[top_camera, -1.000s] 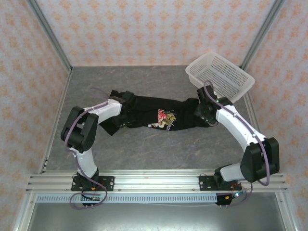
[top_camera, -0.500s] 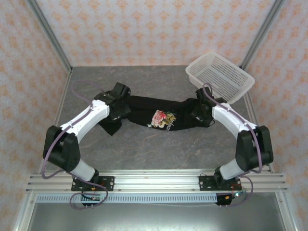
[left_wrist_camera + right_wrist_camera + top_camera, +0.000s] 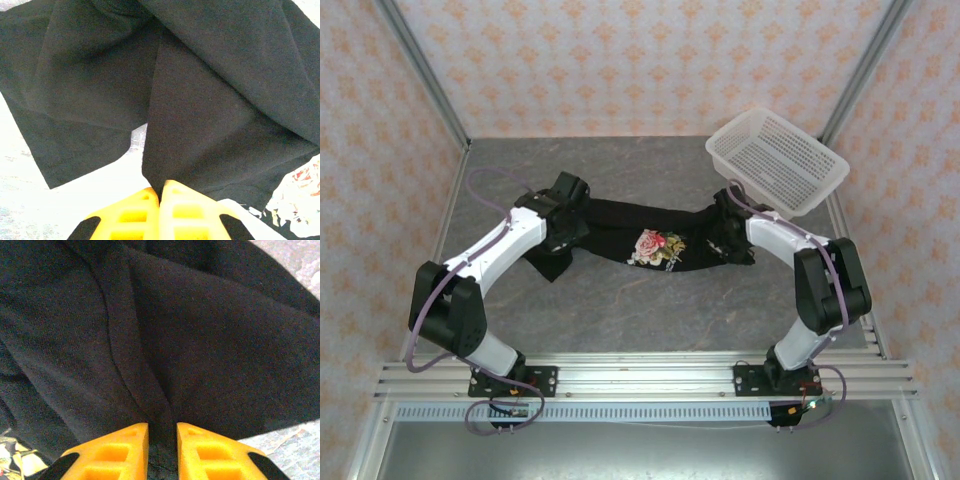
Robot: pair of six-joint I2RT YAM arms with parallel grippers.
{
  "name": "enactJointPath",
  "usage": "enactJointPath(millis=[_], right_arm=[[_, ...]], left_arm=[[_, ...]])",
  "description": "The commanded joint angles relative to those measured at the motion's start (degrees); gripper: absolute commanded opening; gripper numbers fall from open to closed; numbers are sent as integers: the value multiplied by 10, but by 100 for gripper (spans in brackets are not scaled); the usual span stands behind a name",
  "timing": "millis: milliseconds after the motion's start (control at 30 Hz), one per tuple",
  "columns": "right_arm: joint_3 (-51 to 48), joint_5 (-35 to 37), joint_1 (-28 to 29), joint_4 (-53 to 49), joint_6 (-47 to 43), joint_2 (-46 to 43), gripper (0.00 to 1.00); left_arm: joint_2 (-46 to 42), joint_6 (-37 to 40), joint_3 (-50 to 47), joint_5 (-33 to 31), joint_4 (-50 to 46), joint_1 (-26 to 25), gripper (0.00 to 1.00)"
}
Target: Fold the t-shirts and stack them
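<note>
Black t-shirt [image 3: 620, 225] lies stretched as a bunched band across mid-table [image 3: 650, 310], floral print [image 3: 656, 246] facing up near centre. Left gripper [image 3: 160, 186] at the shirt's left end, fingers pressed together on a cloth edge. Right gripper [image 3: 161, 429] at the right end, gap narrow, a fold apparently pinched between. White mesh basket [image 3: 778, 160] sits in the far right corner.

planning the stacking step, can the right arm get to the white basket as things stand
Likely yes: the basket sits just beyond the right gripper with nothing between them, though that gripper is shut on the t-shirt and would drag it along.
</note>
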Motion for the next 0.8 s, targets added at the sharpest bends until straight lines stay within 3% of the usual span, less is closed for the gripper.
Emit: enactJointPath(millis=[0,100,233,400,767], right_arm=[[-4,14,1,2,3,-12,11],[9,42,2,-23,-2,-31,0],[45,90,2,-74,-23,-60,0],[93,95,0,-123,-44,-45,0],[76,103,-2,-150,-53,-47,0]], left_arm=[[-7,1,18,-21,-32,5,0],[-9,2,31,-29,-41,7,0],[-7,1,60,-32,-55,15,0],[4,4,94,-21,-60,26,0],[-7,2,87,-14,-68,29,0]])
